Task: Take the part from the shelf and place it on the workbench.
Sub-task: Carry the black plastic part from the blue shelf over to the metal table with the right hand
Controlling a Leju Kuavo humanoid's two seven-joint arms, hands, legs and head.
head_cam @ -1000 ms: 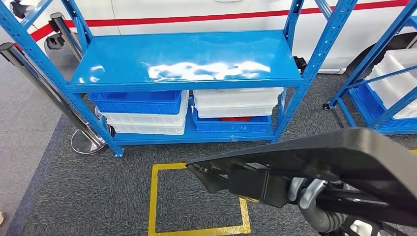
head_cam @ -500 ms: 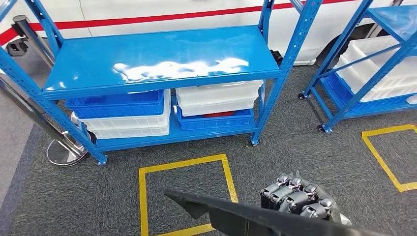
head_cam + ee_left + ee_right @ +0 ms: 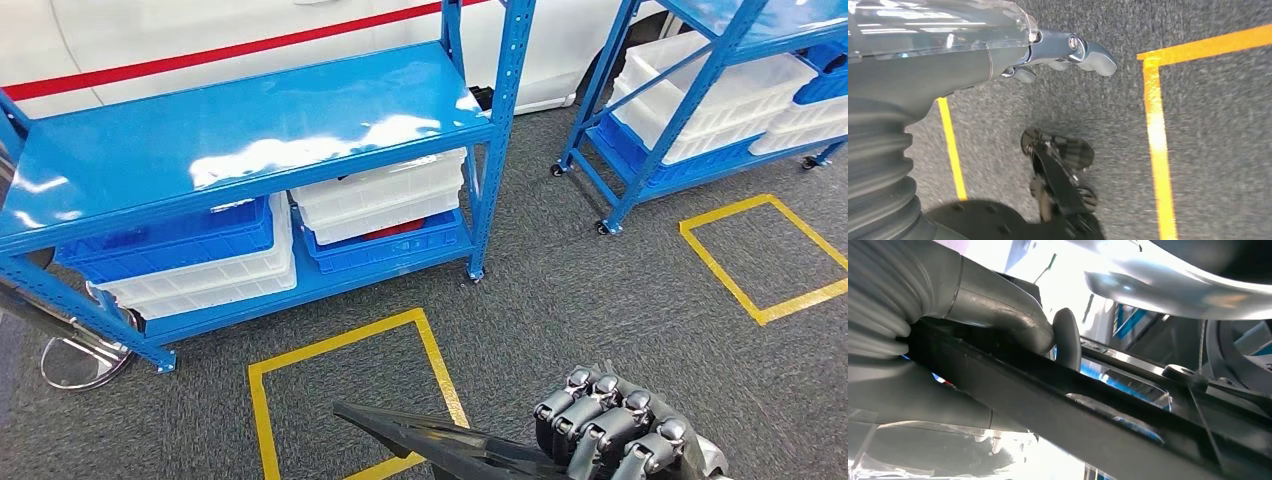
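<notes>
The part (image 3: 437, 446) is a long flat black plastic piece, held low at the bottom of the head view with its pointed end toward the left. My right hand (image 3: 618, 434) grips it, fingers curled over its upper edge. In the right wrist view the grey thumb (image 3: 1066, 338) presses against the part (image 3: 1088, 420), which runs across the picture. My left hand (image 3: 1060, 52) hangs over the grey carpet, holding nothing, its fingers loosely extended. The top board of the blue shelf (image 3: 250, 125) is bare.
Blue and white bins (image 3: 375, 205) sit on the shelf's lower level. A second blue rack (image 3: 700, 95) with white bins stands at the right. Yellow tape squares (image 3: 350, 375) mark the carpet. A chrome post base (image 3: 75, 360) lies at the left, and a white vehicle stands behind the shelf.
The whole view has swung to the right, so the shelf sits further left and the second rack has come in. The part now sits lower in the picture, still in my right hand.
</notes>
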